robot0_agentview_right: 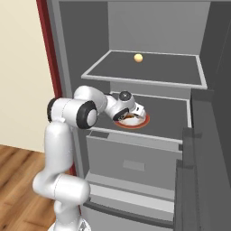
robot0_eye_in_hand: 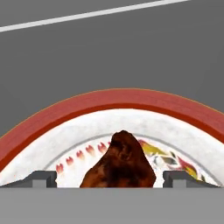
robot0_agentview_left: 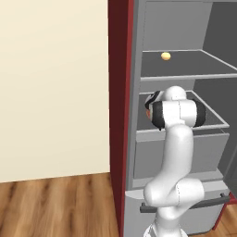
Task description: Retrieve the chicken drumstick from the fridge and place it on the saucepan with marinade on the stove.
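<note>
The tall grey metallic fridge (robot0_agentview_right: 149, 149) stands open, its dark red side panel (robot0_agentview_left: 119, 115) running down the middle of the left base view and along the upper left of the right base view. Two dark grey shelves show inside. On the upper shelf (robot0_agentview_right: 149, 70), near the top centre of the right base view, sits a small pale yellow ball (robot0_agentview_right: 138, 57), also seen at the top of the left base view (robot0_agentview_left: 165, 56).

On the lower shelf (robot0_agentview_right: 169, 117) lies a round white plate with a broad red rim and coloured markings (robot0_eye_in_hand: 113, 100), at the centre of the right base view. The small brown chicken drumstick (robot0_eye_in_hand: 120, 164) rests on this plate, at the bottom centre of the hand view.

The white arm reaches into the fridge from the left of the right base view, and its gripper (robot0_agentview_right: 131, 118) is directly over the plate. In the hand view the two dark fingertips (robot0_eye_in_hand: 43, 179) stand far apart at the bottom edge, one on each side of the drumstick, with a clear gap between each tip and the meat. The jaws are wide open and have hold of nothing

A horizontal dark handle (robot0_agentview_left: 185, 203) crosses the lower drawer at the bottom of the left base view
</note>
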You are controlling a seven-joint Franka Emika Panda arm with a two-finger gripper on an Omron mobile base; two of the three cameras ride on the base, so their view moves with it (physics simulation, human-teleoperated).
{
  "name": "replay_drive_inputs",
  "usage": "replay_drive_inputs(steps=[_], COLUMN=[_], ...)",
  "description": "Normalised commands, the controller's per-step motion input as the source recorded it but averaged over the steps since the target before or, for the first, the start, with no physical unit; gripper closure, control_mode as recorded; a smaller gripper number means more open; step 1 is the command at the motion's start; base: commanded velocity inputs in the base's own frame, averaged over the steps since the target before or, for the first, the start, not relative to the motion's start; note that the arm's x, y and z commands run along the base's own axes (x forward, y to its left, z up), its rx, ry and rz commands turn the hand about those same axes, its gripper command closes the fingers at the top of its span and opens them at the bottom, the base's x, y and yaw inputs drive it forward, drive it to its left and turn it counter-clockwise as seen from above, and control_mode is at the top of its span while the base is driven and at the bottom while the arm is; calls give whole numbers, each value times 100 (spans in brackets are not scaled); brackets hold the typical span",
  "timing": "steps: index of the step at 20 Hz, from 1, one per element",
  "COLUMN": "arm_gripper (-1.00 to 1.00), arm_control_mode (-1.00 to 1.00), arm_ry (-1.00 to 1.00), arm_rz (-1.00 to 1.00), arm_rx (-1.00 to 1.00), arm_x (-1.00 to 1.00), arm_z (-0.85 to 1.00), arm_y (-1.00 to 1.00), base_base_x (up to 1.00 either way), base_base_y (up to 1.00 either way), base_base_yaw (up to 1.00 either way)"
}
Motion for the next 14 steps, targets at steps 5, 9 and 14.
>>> replay_drive_inputs(steps=[5, 9, 14], arm_gripper=[100, 100, 100], arm_control_mode=[-100, -100, -100], arm_ry=[6, 0, 0], arm_rz=[0, 0, 0], arm_rx=[-1, 0, 0], arm_x=[24, 0, 0], arm_z=[-16, 0, 0], arm_y=[0, 0, 0], base_base_x=[0, 0, 0], base_base_y=[0, 0, 0], base_base_yaw=[0, 0, 0])
